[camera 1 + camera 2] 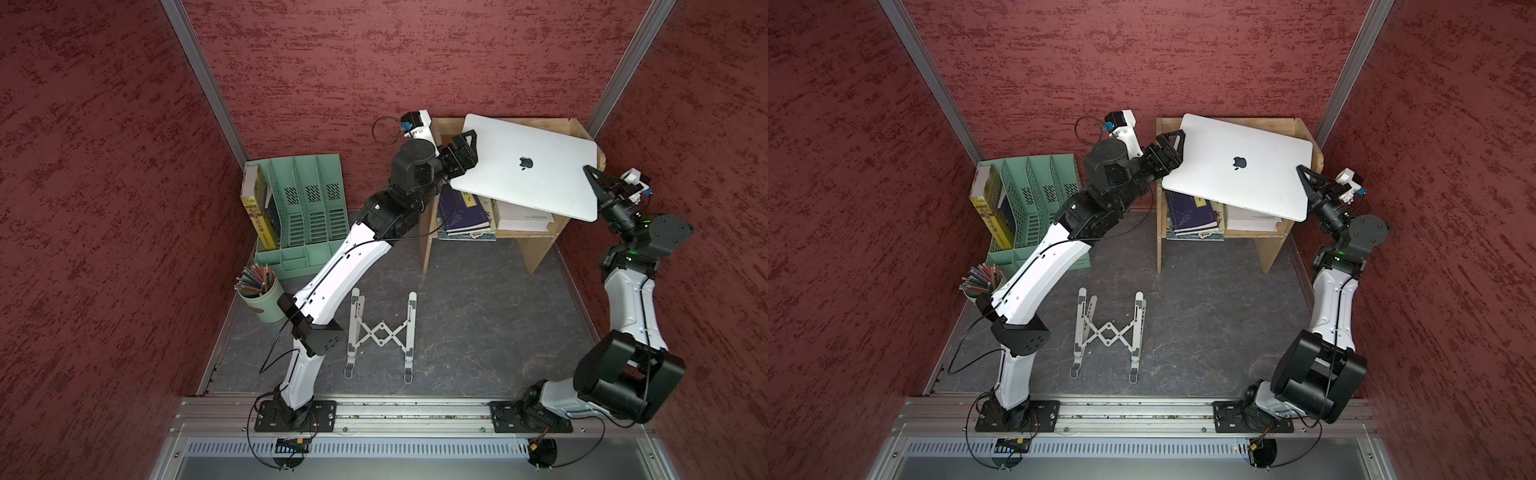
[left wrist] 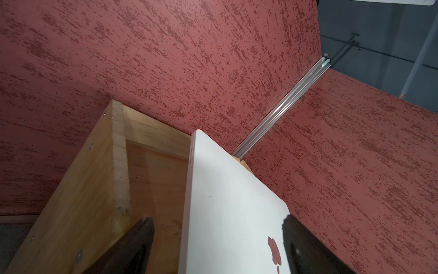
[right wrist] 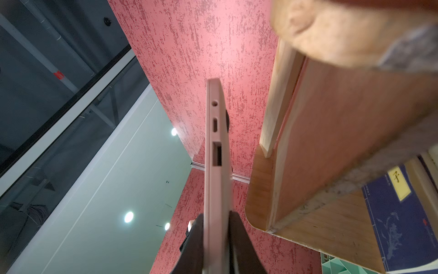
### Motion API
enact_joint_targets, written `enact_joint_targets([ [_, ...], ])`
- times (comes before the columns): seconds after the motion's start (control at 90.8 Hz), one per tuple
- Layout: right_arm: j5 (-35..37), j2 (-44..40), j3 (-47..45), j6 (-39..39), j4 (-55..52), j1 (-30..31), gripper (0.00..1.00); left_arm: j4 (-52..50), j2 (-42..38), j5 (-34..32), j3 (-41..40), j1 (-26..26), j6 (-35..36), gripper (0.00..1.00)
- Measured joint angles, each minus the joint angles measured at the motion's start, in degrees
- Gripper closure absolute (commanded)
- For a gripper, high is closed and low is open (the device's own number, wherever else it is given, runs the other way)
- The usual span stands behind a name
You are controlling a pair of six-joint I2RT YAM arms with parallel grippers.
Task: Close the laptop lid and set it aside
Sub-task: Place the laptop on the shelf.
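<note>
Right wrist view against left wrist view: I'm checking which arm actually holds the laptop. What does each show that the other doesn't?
Only the right wrist view: the laptop edge-on with its ports, the right pincer shut on that edge, and a blue book in the wooden shelf.
Only the left wrist view: the laptop lid face-on with its apple logo, and the left pincer open, with one finger on each side of the lid and not gripping.
Both: the laptop, the wooden shelf and the red wall.

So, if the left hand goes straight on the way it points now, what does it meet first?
Probably the laptop: its edge sits inside the open left hand.
</note>
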Motion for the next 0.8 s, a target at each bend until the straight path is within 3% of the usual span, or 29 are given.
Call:
enact_joint_targets([
  [0.165,0.0,0.0,0.0,-0.1,-2.7,-0.3,1.00,-0.3,-2.3,-4.0,-1.2,-1.4,5.2,0.12],
  [0.43,-0.1,-0.2,2.3,-5.7,-15.6,-0.3,1.00,1.4,-4.6,-6.8,-1.3,-9.2,21.1,0.13],
  [0.639,0.0,-1.2,9.9,-16.3,-33.1,-0.3,1.00,0.1,-3.0,-6.0,-0.9,-13.6,27.9,0.13],
  [0.804,0.0,-1.9,15.8,-22.9,-42.6,-0.2,1.00,-2.9,-1.0,-0.4,-0.7,-15.6,29.0,0.17],
])
